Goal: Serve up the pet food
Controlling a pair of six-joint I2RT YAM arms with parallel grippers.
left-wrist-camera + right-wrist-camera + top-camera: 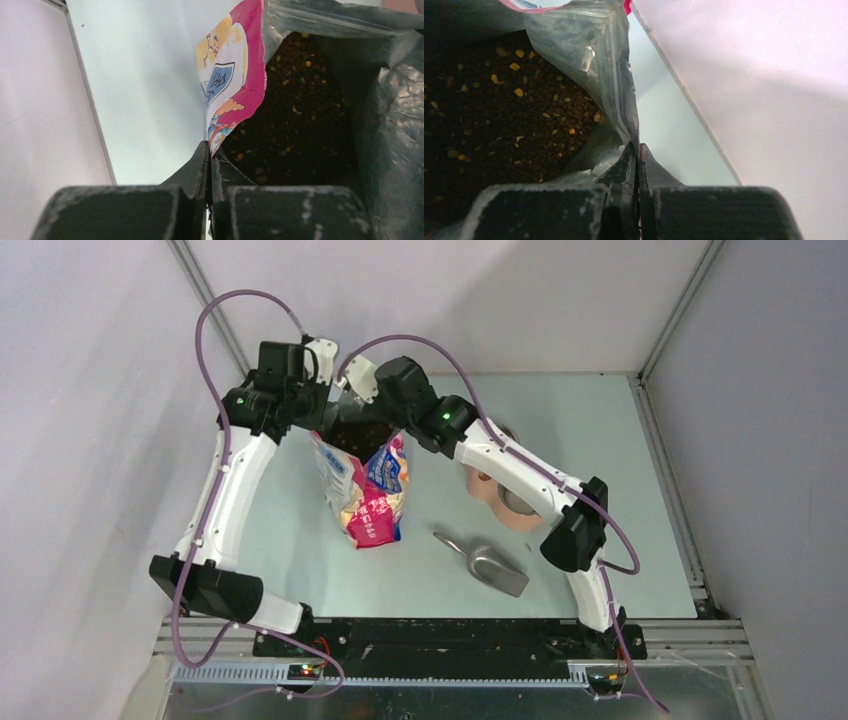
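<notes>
Records left gripper [208, 152] clamped shut on bag [368, 495] rim at one side, right gripper [637, 150] clamped on opposite rim. Locates pet food [499, 125] inside the upright, open-mouthed bag. Notes grey metal scoop [488, 562] lying on table [600, 440], right of bag, apart.

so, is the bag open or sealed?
Open. The left gripper and right gripper pinch opposite edges of the bag mouth; kibble shows inside.

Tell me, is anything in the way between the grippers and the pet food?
Nothing covers the pet food: the bag is open on top. The left gripper and right gripper each pinch its rim, beside the food.
</notes>
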